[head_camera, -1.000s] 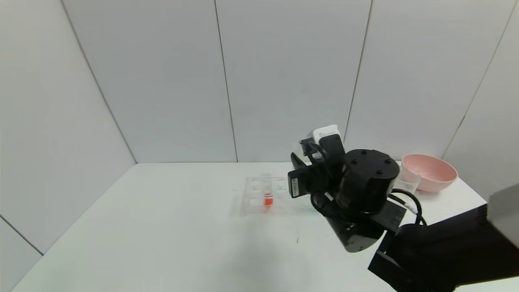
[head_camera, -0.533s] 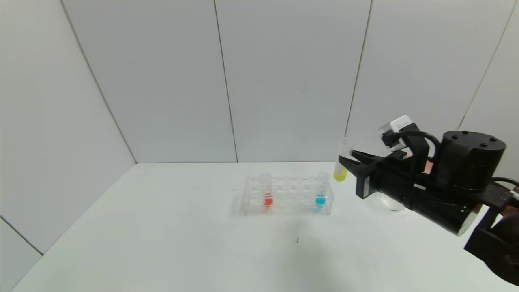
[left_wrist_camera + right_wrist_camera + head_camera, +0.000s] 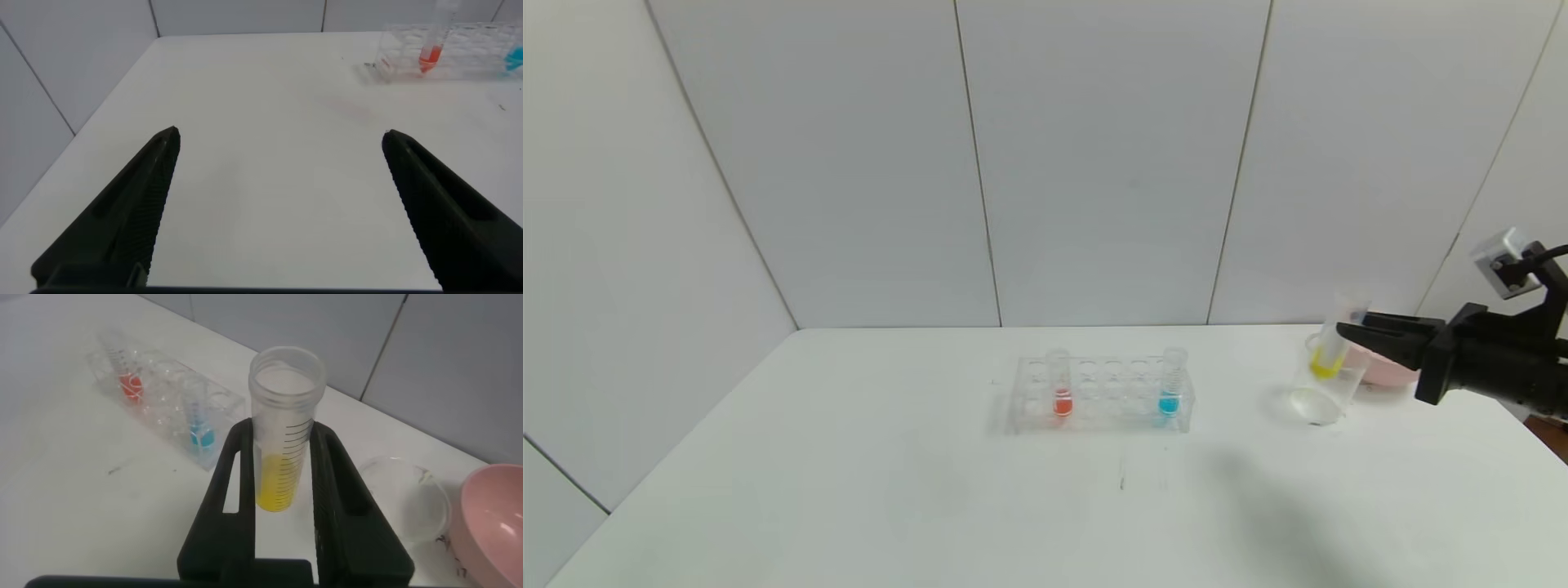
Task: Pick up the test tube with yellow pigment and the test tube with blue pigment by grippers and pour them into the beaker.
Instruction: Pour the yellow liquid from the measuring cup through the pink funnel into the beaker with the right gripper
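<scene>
My right gripper (image 3: 1349, 333) (image 3: 283, 434) is shut on the test tube with yellow pigment (image 3: 1327, 351) (image 3: 282, 433). It holds the tube slightly tilted above the clear beaker (image 3: 1318, 392) (image 3: 406, 498) at the table's right. The test tube with blue pigment (image 3: 1170, 384) (image 3: 198, 425) stands at the right end of the clear rack (image 3: 1099, 394). A tube with orange-red liquid (image 3: 1061, 384) (image 3: 431, 49) stands at the rack's left end. My left gripper (image 3: 280, 139) is open and empty over bare table, out of the head view.
A pink bowl (image 3: 1380, 367) (image 3: 494, 518) sits just behind the beaker, partly hidden by the right gripper. White wall panels close the back and both sides of the white table (image 3: 890, 457).
The right arm has swung right from over the rack, carrying the yellow tube to above the beaker. The blue tube and the rack's right end have come into view.
</scene>
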Tool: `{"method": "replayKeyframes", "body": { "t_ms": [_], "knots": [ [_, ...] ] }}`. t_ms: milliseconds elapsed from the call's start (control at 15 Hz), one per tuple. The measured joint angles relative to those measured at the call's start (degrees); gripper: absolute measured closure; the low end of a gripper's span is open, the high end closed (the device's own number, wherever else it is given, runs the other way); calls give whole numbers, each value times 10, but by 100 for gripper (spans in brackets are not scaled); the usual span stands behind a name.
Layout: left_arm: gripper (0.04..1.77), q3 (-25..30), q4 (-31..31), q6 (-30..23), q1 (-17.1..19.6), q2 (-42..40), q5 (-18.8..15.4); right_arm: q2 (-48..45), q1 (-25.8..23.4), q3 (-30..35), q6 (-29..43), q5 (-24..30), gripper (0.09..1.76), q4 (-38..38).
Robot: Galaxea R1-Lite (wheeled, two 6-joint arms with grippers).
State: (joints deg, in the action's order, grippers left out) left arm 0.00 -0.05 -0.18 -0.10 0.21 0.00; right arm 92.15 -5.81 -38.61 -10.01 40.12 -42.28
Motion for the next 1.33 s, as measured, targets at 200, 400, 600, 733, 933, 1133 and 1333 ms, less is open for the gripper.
{"method": "replayKeyframes", "body": {
  "t_ms": [200, 400, 600, 733, 933, 1133, 1333],
  "knots": [
    [5, 0, 0, 0, 0, 0, 0, 18, -106, -57, -58, 84, 138, 79],
    [5, 0, 0, 0, 0, 0, 0, 55, -165, -143, -87, 122, 138, 167],
    [5, 0, 0, 0, 0, 0, 0, 97, -196, -238, -159, 133, 138, 273],
    [5, 0, 0, 0, 0, 0, 0, 122, -206, -302, -225, 134, 138, 376],
    [5, 0, 0, 0, 0, 0, 0, 155, -209, -395, -293, 128, 138, 508],
    [5, 0, 0, 0, 0, 0, 0, 198, -199, -479, -326, 92, 138, 567],
    [5, 0, 0, 0, 0, 0, 0, 232, -184, -551, -370, 59, 138, 653]
  ]
}}
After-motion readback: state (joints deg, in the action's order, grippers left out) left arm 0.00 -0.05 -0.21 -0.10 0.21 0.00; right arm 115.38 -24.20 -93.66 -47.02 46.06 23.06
